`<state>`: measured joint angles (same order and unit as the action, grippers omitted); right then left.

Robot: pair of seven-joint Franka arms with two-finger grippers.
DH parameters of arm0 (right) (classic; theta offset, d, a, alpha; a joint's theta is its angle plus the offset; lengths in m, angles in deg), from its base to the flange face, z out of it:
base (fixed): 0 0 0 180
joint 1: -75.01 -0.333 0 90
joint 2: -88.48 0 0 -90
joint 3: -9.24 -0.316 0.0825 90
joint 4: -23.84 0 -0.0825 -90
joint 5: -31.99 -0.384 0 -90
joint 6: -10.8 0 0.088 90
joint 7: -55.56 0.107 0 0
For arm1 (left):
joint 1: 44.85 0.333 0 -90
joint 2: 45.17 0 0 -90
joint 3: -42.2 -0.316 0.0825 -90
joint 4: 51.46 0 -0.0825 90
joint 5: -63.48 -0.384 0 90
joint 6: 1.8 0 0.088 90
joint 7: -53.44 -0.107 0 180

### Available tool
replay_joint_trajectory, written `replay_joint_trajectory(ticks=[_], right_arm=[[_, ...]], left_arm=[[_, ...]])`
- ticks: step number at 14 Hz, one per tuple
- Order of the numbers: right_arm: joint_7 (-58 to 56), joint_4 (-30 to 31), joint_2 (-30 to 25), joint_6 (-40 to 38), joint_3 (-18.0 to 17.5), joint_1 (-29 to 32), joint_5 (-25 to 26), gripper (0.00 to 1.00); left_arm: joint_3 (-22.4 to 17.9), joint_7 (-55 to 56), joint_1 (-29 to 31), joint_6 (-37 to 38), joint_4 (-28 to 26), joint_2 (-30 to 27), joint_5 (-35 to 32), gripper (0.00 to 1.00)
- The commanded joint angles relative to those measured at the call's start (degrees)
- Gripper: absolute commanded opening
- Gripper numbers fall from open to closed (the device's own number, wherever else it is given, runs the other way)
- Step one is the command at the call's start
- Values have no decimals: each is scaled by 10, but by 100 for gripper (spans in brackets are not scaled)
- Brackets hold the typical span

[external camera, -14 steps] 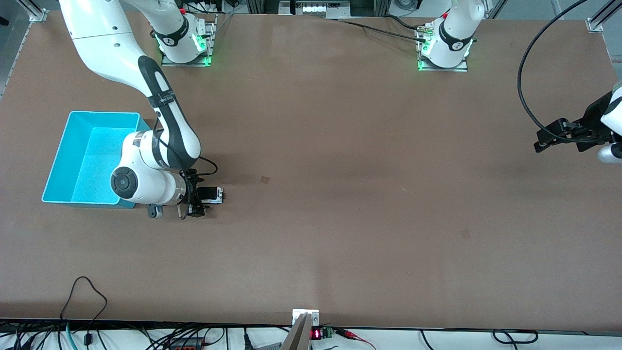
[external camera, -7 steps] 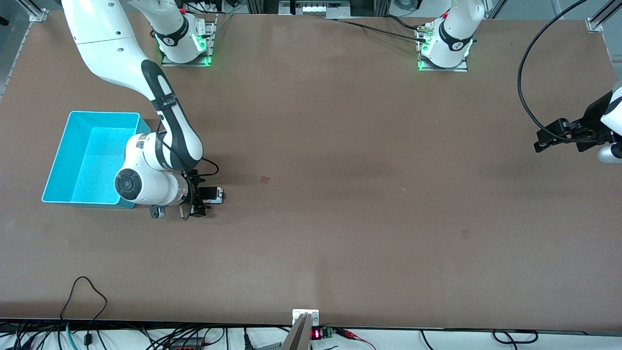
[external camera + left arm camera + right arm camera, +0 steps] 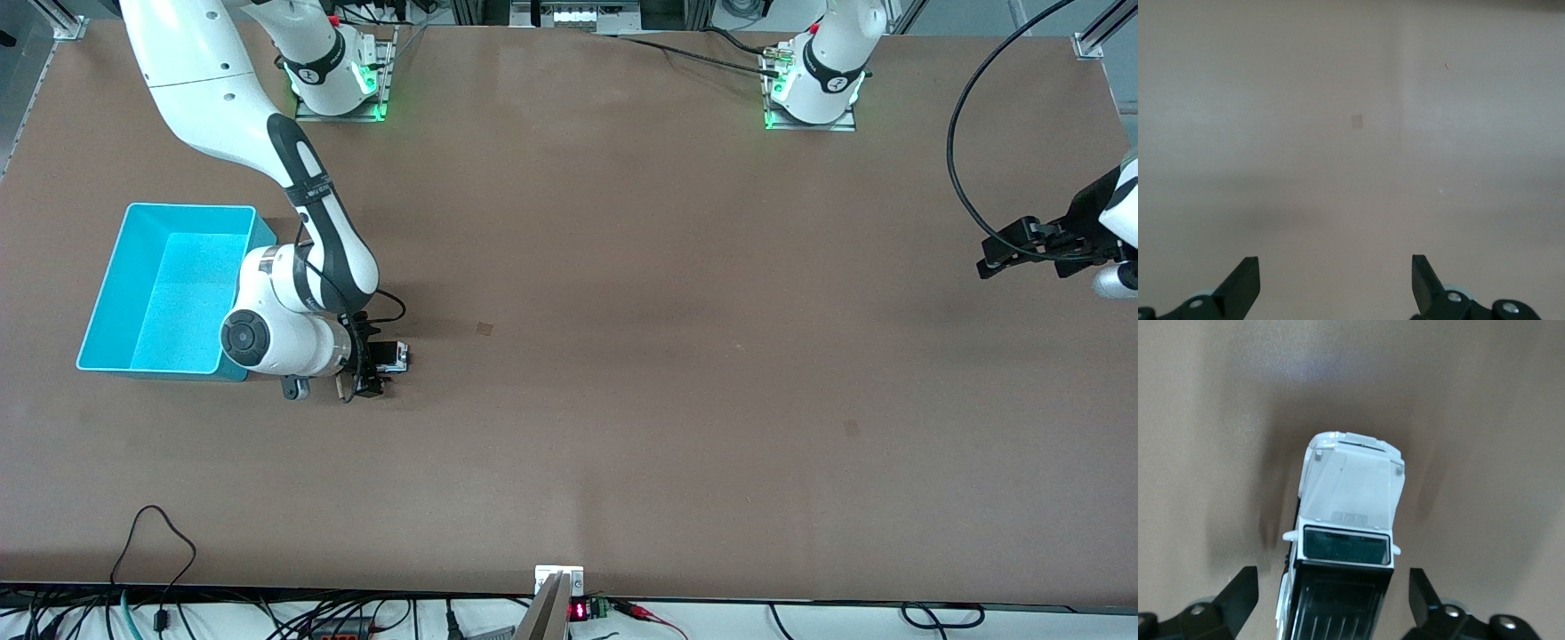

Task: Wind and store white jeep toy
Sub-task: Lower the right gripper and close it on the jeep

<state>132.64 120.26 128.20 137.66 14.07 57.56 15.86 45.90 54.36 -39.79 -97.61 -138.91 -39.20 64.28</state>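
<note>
Both arms are white and round with black bands. The bases glow green. Black cables loop along them. The right gripper point(image 3: 372, 367) and left gripper point(image 3: 1009, 252) have black fingers.

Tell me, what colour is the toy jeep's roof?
Black, with ribs, on the white jeep toy; the right wrist view shows it best.

Left wrist view. The left arm's black two-finger gripper point(image 3: 1335, 283) hangs over the bare brown matte tabletop point(image 3: 1271, 100), its two dark wedge-shaped fingertips point(image 3: 1245, 280) spread wide apart with nothing between them. Silver screw heads show on the finger mounts at the frame's lower corners. A small, slightly darker square patch point(image 3: 1357, 121) marks the tabletop. Two tiny pale specks point(image 3: 1447, 65) lie on the surface well apart from it. A soft, darker shadow band point(image 3: 1271, 217) crosses the tabletop between the patch and the fingertips.
</note>
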Motion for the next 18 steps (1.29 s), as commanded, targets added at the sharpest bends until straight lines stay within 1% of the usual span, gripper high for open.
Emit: replay_joint_trajectory(ticks=[1, 2, 3, 4, 8, 12, 14, 18], right_arm=[[-30, -11, 7, 0, 6, -6, -4, 67], [-34, -11, 7, 0, 6, -6, -4, 55], [-41, -11, 7, -2, 6, -6, -4, 45], [-47, -10, 7, -3, 6, -6, -4, 36], [-71, -10, 5, -4, 6, -6, -4, 9], [-130, -10, -10, -20, 6, -5, -5, 6], [-178, -9, -31, -45, 6, -2, -5, 6], [-266, 6, -89, -83, 6, 7, -2, 6]], left_arm=[[-1, -5, -2, -10, -2, -3, 7, 100], [-1, -4, -2, -10, -2, -3, 7, 100], [-1, -4, -2, -10, -2, -3, 7, 100], [-1, -4, -2, -9, -2, -3, 7, 100], [-1, -4, -2, -9, -2, -3, 7, 100], [0, -4, -2, -10, -2, -3, 7, 100], [-1, -4, -2, -10, -1, -3, 7, 100], [-1, -4, -2, -10, -2, -3, 7, 100]])
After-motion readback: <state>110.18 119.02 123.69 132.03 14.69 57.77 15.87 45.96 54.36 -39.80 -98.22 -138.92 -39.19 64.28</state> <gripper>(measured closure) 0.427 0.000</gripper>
